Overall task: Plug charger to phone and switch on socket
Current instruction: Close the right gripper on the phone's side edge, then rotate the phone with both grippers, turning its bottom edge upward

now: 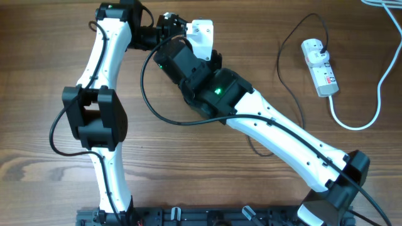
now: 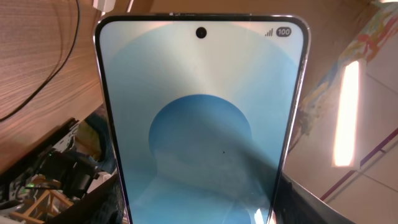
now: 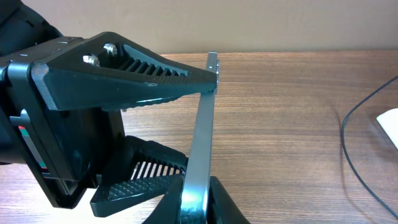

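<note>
The phone [image 1: 202, 31] is held up off the table at the back middle. Its cyan-blue screen [image 2: 199, 124] fills the left wrist view, and my left gripper [image 1: 191, 30] is shut on its two long sides. In the right wrist view the phone [image 3: 200, 137] shows edge-on as a thin silver strip. My right gripper [image 3: 202, 208] is shut on that thin edge, one finger against each face. The socket [image 1: 320, 69] lies at the far right with a white plug head [image 1: 312, 47] in it. The charger's black cable [image 1: 282, 63] loops left from there; its connector tip is hidden.
A thick white cord [image 1: 370, 113] curves off from the socket toward the right edge. The right arm [image 1: 282, 138] lies diagonally across the table over part of the black cable. A black rail [image 1: 207, 216] runs along the front edge.
</note>
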`<action>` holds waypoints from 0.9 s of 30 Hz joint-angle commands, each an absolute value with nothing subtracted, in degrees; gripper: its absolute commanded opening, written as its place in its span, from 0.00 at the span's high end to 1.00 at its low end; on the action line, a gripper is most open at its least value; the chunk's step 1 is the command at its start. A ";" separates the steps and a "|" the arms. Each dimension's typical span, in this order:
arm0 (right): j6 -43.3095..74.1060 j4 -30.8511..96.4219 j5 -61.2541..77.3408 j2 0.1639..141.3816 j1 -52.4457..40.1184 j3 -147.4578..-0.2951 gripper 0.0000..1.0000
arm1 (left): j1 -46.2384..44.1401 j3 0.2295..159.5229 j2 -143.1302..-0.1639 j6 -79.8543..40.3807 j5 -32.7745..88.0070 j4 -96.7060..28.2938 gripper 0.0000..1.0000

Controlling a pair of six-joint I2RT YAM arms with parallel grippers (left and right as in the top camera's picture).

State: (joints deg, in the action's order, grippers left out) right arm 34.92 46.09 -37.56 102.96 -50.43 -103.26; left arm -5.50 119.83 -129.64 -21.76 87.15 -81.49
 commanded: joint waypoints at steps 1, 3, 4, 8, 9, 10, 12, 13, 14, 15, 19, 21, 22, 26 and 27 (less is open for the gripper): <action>35.62 45.63 -38.61 101.95 -50.17 -103.66 0.91 | -5.23 119.85 -127.50 -21.71 90.35 -81.76 0.36; 35.59 45.63 -38.59 101.95 -50.17 -103.66 0.95 | -5.23 119.85 -127.50 -21.71 90.35 -81.73 0.36; 35.59 45.60 -38.59 101.95 -50.17 -103.66 0.95 | -5.23 119.85 -127.50 -21.71 90.35 -81.73 0.36; 35.59 45.60 -38.65 101.95 -50.17 -103.66 0.96 | -5.23 119.85 -127.50 -21.71 90.35 -81.73 0.36; 35.62 45.60 -38.65 101.95 -50.17 -103.66 0.96 | -5.23 119.85 -127.50 -21.71 90.35 -81.73 0.35; 35.62 45.60 -38.68 101.95 -50.17 -103.66 0.96 | -5.23 119.85 -127.50 -21.71 90.35 -81.73 0.35; 35.66 45.58 -39.05 101.95 -50.17 -103.66 0.96 | -5.23 119.85 -127.50 -21.71 90.35 -81.73 0.35; 36.14 45.63 -39.42 101.95 -50.17 -103.66 0.96 | -5.23 119.85 -127.50 -21.69 90.35 -81.73 0.35; 36.21 45.60 -39.68 101.95 -50.17 -103.66 0.96 | -5.23 119.85 -127.50 -21.69 90.35 -81.71 0.35; 36.21 45.43 -39.68 101.91 -50.17 -103.66 0.96 | -5.23 119.85 -127.50 -21.69 90.35 -81.71 0.34; 38.81 45.25 -39.66 101.60 -50.17 -103.66 0.96 | -5.23 119.85 -127.50 -21.69 90.32 -81.67 0.28; 40.80 45.25 -39.68 101.23 -50.17 -103.66 0.96 | -5.23 119.85 -127.50 -21.69 90.19 -81.67 0.25; 41.56 45.19 -39.68 100.90 -50.17 -103.66 0.96 | -5.23 119.85 -127.50 -21.69 90.19 -81.65 0.24; 45.52 45.01 -41.50 99.50 -50.17 -103.66 0.96 | -5.23 119.85 -127.50 -21.71 90.19 -81.65 0.19; 46.63 45.01 -42.26 99.11 -50.17 -103.66 0.96 | -5.23 119.85 -127.50 -21.71 90.19 -81.65 0.18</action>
